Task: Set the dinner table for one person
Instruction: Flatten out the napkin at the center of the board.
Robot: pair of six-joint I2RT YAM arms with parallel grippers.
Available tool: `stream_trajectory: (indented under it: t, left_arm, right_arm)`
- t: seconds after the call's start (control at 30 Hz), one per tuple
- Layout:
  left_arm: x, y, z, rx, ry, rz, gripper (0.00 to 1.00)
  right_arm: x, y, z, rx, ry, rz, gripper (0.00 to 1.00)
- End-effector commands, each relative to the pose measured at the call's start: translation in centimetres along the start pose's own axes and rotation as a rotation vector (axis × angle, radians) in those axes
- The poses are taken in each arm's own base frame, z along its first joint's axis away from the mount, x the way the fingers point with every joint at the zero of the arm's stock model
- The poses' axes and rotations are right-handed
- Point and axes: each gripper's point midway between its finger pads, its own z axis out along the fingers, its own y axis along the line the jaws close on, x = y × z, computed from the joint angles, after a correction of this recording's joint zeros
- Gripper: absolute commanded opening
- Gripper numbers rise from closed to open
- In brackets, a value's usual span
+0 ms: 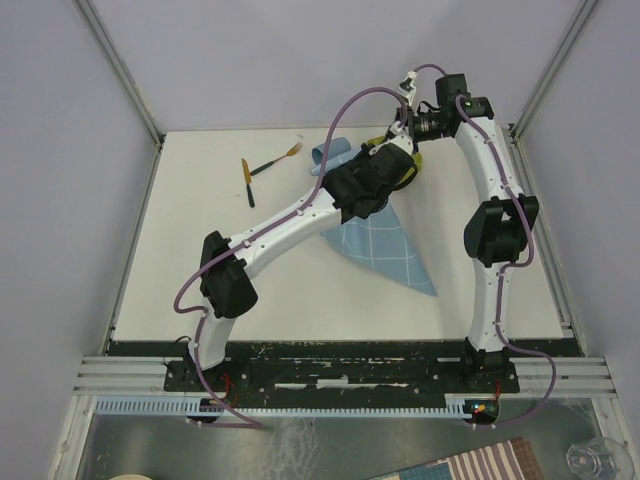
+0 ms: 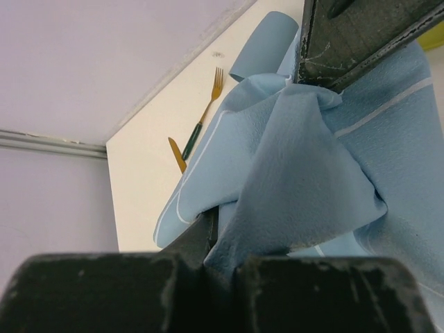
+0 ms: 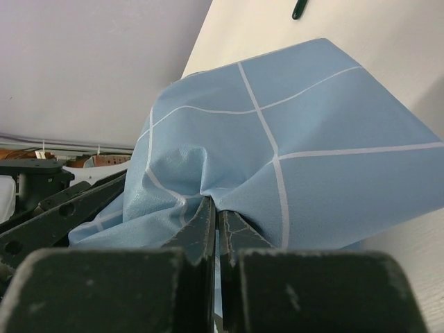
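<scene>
The white dinner table [image 1: 200, 260] bears a light-blue cloth with a white grid [image 1: 385, 245]. Its far end is lifted and its near corner trails on the table. My left gripper [image 1: 393, 152] is shut on a bunched fold of the cloth [image 2: 298, 173]; in the left wrist view the jaws [image 2: 215, 236] pinch it. My right gripper [image 1: 405, 128] is shut on the cloth [image 3: 298, 146] close beside the left one, the jaws [image 3: 216, 208] nearly closed on a fold. A gold fork with a dark handle [image 1: 280, 160] and a gold knife [image 1: 247, 182] lie at the far left.
A yellow-green object [image 1: 412, 165] shows partly under the grippers, mostly hidden. The fork [image 2: 208, 111] and knife [image 2: 177, 154] lie near the table's far edge by the wall. Metal frame posts stand at the far corners.
</scene>
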Motion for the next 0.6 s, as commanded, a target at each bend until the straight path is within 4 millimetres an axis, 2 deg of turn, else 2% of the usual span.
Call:
stream_trajectory:
  t: [0.0, 0.07, 0.1, 0.2, 0.23, 0.27, 0.33, 0.47, 0.57]
  left_arm:
    - [-7.7, 7.4, -5.8, -0.062, -0.235, -0.227, 0.03]
    - [-7.6, 7.3, -5.8, -0.068, -0.231, -0.215, 0.03]
    - [-7.5, 7.4, -5.7, -0.073, -0.228, -0.213, 0.03]
    - [-7.2, 7.2, -5.5, -0.077, -0.220, -0.199, 0.03]
    - [-7.2, 7.1, -5.5, -0.077, -0.220, -0.195, 0.03]
    - [-7.2, 7.1, -5.4, -0.080, -0.216, -0.188, 0.03]
    - [-7.1, 7.0, -5.3, -0.085, -0.212, -0.180, 0.03]
    - [-7.1, 6.9, -5.4, -0.086, -0.213, -0.170, 0.03]
    - [-7.3, 6.7, -5.5, -0.085, -0.215, -0.150, 0.03]
  right_arm:
    - [-1.7, -3.6, -0.3, 0.145, -0.048, -0.066, 0.02]
    - [-1.9, -4.1, -1.1, 0.168, -0.061, -0.057, 0.03]
    - [-2.0, -4.5, -1.9, 0.183, -0.073, -0.051, 0.07]
    - [-2.6, -5.6, -4.5, 0.231, -0.124, -0.025, 0.34]
    - [-2.7, -6.1, -5.4, 0.243, -0.138, -0.015, 0.38]
    - [-3.0, -6.7, -6.9, 0.273, -0.163, -0.001, 0.47]
    - [-3.1, -7.8, -8.9, 0.322, -0.193, 0.017, 0.55]
    - [-2.7, -10.0, -13.1, 0.417, -0.234, 0.039, 0.61]
    - [-1.6, -11.3, -14.8, 0.446, -0.241, 0.077, 0.62]
